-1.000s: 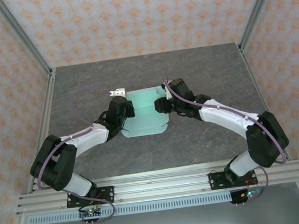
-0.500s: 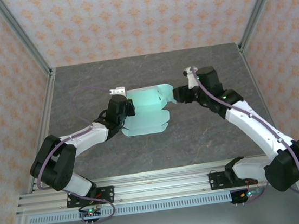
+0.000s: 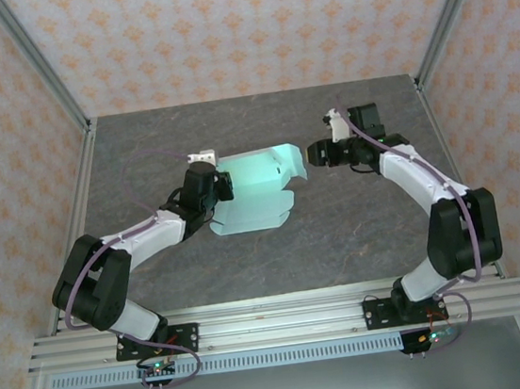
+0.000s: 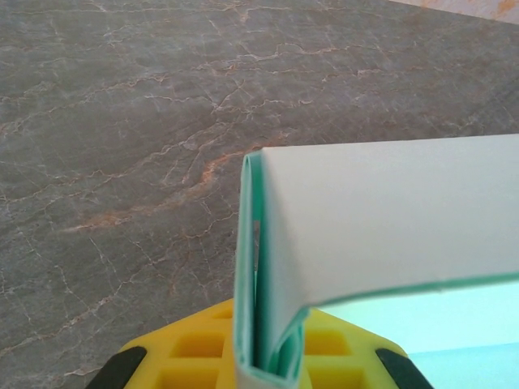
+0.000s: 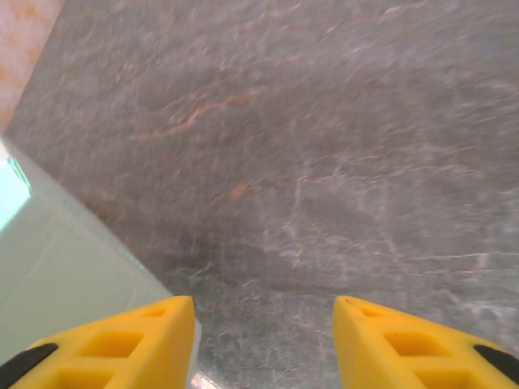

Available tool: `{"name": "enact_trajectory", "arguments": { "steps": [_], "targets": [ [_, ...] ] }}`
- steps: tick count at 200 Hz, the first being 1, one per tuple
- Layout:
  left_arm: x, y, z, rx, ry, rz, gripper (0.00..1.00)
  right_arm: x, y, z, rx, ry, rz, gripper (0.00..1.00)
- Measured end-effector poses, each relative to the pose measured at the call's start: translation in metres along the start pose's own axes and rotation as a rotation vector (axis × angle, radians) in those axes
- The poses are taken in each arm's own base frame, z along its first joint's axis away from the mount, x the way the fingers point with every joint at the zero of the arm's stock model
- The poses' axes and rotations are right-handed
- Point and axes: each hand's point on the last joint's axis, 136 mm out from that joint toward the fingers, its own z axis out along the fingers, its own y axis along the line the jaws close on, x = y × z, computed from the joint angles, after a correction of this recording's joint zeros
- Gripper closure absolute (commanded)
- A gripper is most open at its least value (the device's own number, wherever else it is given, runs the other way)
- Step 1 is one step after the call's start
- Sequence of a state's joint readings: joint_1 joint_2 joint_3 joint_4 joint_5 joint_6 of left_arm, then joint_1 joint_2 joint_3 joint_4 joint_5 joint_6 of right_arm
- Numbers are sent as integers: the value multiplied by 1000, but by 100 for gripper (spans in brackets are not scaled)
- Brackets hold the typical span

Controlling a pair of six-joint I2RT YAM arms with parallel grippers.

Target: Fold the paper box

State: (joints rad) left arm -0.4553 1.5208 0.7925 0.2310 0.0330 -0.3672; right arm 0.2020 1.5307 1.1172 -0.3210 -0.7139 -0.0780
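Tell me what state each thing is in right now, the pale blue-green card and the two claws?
paper box, a partly folded sheet, not yet a box, with one edge doubled over.
left gripper, shut on the paper box's doubled edge.
right gripper, open, holding nothing, just off the card's right side.
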Motion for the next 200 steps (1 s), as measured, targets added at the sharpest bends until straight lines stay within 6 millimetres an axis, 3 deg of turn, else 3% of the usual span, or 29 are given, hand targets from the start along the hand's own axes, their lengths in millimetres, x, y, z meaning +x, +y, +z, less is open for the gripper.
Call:
{"name": "enact_trajectory", "arguments": {
  "steps": [25,76,200],
  "targets": [
    [-1,-2,0,11,4,0,100,7,14,12,-86,41,-39,53],
    [-3,-2,-1,11,0,-2,100,12,37,17,-201,67,-100,53],
    [-2,0,-1,12,11,-6,100,19,73,29,-268,97,-175,55]
  ]
}}
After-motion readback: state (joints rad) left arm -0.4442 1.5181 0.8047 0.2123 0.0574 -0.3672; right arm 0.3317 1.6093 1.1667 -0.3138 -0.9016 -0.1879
